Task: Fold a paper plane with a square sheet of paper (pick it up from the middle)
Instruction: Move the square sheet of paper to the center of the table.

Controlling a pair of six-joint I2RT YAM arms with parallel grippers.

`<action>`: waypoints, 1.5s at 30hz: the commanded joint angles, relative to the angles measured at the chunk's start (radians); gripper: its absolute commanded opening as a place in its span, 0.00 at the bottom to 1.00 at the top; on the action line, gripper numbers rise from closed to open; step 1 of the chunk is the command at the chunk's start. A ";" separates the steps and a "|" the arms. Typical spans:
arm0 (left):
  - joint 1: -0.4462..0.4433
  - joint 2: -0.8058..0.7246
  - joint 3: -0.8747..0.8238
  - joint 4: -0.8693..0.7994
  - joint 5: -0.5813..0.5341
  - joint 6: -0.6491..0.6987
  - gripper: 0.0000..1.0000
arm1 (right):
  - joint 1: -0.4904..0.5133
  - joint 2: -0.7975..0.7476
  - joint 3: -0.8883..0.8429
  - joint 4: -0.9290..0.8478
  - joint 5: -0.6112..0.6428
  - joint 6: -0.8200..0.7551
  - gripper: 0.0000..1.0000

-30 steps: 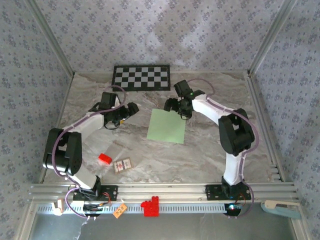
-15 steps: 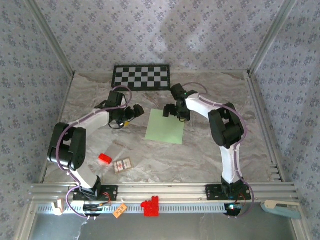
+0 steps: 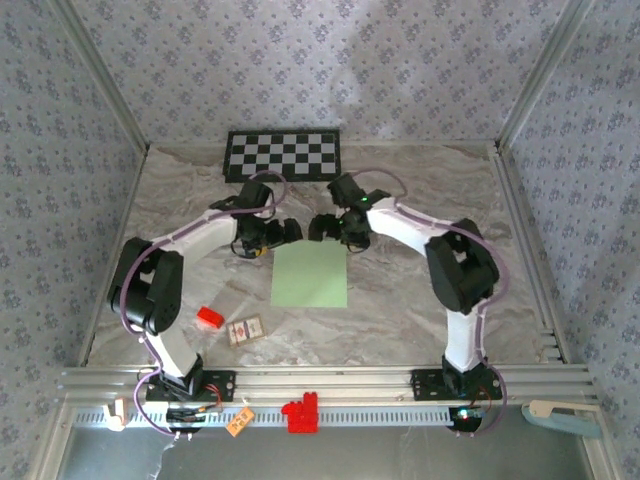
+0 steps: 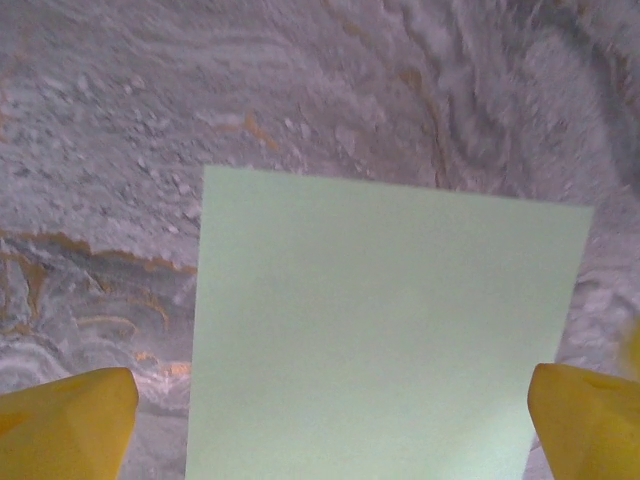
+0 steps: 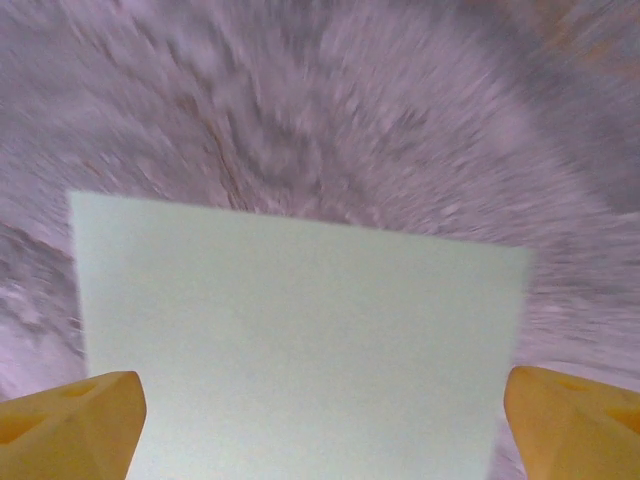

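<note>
Status: square sheet of paper (image 3: 310, 275) flat on desk (image 3: 400, 300), frame centre. My left hand (image 3: 278, 233), right hand (image 3: 328, 228): spread wide, empty, at upper edge. Risk: sheet slides or crumples on pinch; hands collide.

The square sheet of paper (image 3: 310, 276) lies flat at the centre of the bench (image 3: 420, 190). The checkerboard panel (image 3: 283, 155) lies behind it at the rear edge; a small block (image 3: 209, 318) lies front-left.

sheet (image 3: 310, 275) now nearer, further left
</note>
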 commanded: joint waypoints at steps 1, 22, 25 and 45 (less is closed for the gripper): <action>-0.073 0.016 0.068 -0.154 -0.129 0.015 1.00 | -0.048 -0.137 -0.074 0.030 0.094 0.030 0.96; -0.346 0.327 0.324 -0.346 -0.301 -0.118 0.95 | -0.230 -0.379 -0.382 0.119 0.156 0.062 1.00; -0.346 0.344 0.311 -0.338 -0.285 -0.045 0.95 | -0.231 -0.378 -0.385 0.118 0.160 0.068 1.00; -0.327 0.232 0.268 -0.295 -0.271 0.024 0.93 | -0.236 -0.366 -0.356 0.094 0.170 0.089 1.00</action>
